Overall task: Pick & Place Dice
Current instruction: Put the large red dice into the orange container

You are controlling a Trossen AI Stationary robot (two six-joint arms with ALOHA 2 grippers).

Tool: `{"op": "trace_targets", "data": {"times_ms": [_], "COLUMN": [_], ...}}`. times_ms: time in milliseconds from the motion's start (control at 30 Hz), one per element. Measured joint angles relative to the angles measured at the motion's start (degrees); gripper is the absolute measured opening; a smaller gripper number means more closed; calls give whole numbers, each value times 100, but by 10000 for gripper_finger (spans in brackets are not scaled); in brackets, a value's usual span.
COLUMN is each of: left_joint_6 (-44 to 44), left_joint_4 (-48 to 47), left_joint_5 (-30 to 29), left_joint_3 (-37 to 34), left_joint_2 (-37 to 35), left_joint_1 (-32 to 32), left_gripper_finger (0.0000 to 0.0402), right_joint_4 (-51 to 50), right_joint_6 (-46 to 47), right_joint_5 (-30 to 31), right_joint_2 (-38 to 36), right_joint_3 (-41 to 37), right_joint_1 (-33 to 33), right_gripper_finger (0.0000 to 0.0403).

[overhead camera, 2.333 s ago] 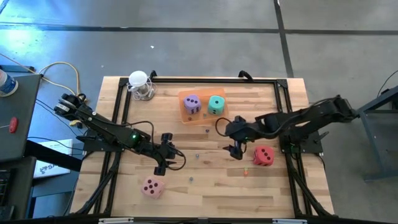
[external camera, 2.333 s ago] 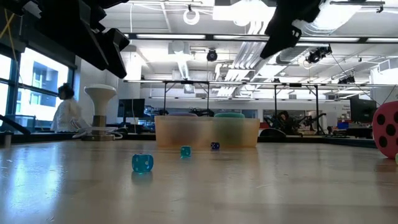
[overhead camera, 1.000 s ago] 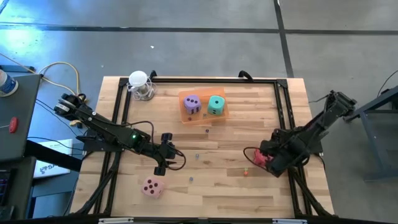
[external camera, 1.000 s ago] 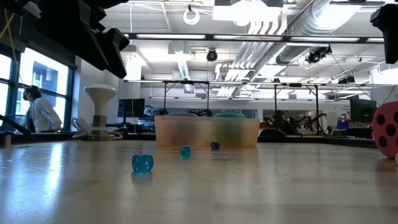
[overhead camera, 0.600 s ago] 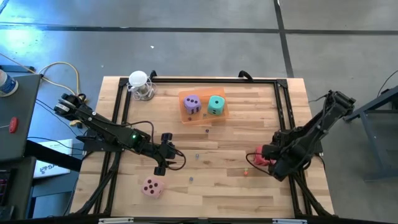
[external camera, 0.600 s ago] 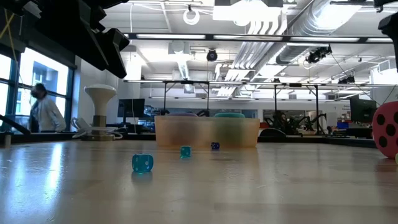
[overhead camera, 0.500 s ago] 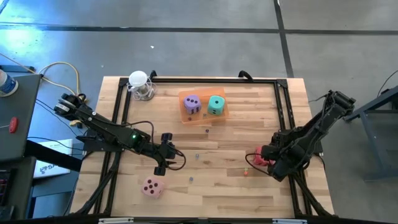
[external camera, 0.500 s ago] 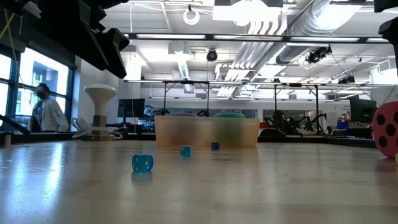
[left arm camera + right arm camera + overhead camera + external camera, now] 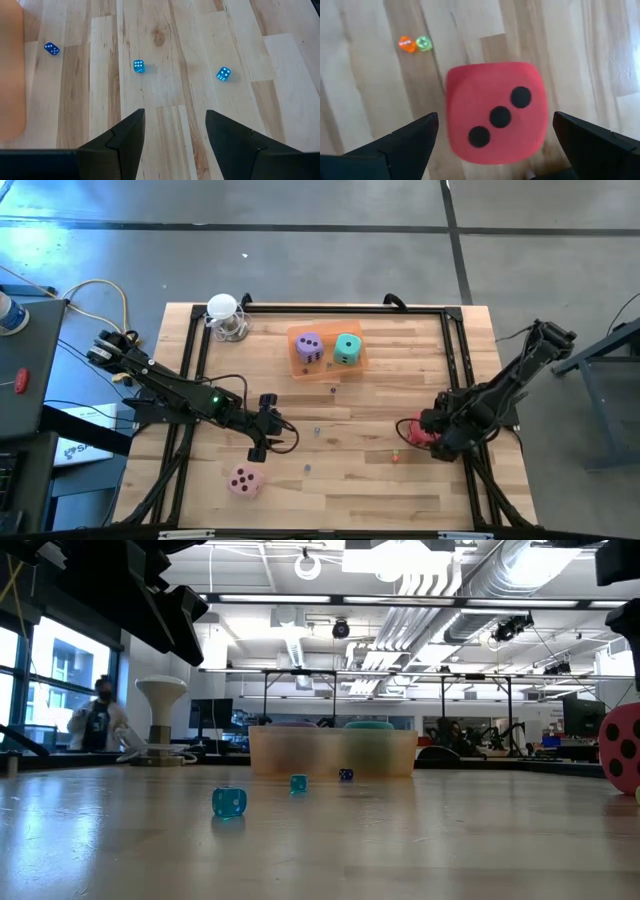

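Left gripper point(image 9: 262, 425), jaws part-open and empty, hangs over bare tabletop point(image 9: 350, 480) near the loose pink die point(image 9: 245, 480). Centre: purple die point(image 9: 309, 347) and teal die point(image 9: 347, 347) sit in the orange tray point(image 9: 325, 369), two of four apparently placed. Right gripper point(image 9: 492, 150), jaws wide, hovers above the red die point(image 9: 496, 112), not yet gripped.

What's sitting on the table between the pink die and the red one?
In the high view, between the pink die and the red die lies mostly bare wood, with two tiny blue dice and a small orange and green pair near the red one.
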Motion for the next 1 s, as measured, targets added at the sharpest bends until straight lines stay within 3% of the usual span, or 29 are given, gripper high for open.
{"op": "trace_targets", "data": {"times_ms": [500, 1000], "left_joint_6": [13, -3], "left_joint_4": [61, 61], "left_joint_5": [0, 0], "left_joint_3": [0, 0], "left_joint_2": [0, 0], "left_joint_1": [0, 0], "left_gripper_finger": [201, 201], "right_joint_4": [361, 743], "right_joint_6": [-706, -253], "right_joint_5": [-195, -557], "right_joint_2": [-3, -18], "right_joint_3": [-181, -538], "right_joint_1": [-622, -622], "right_gripper_finger": [386, 386]}}
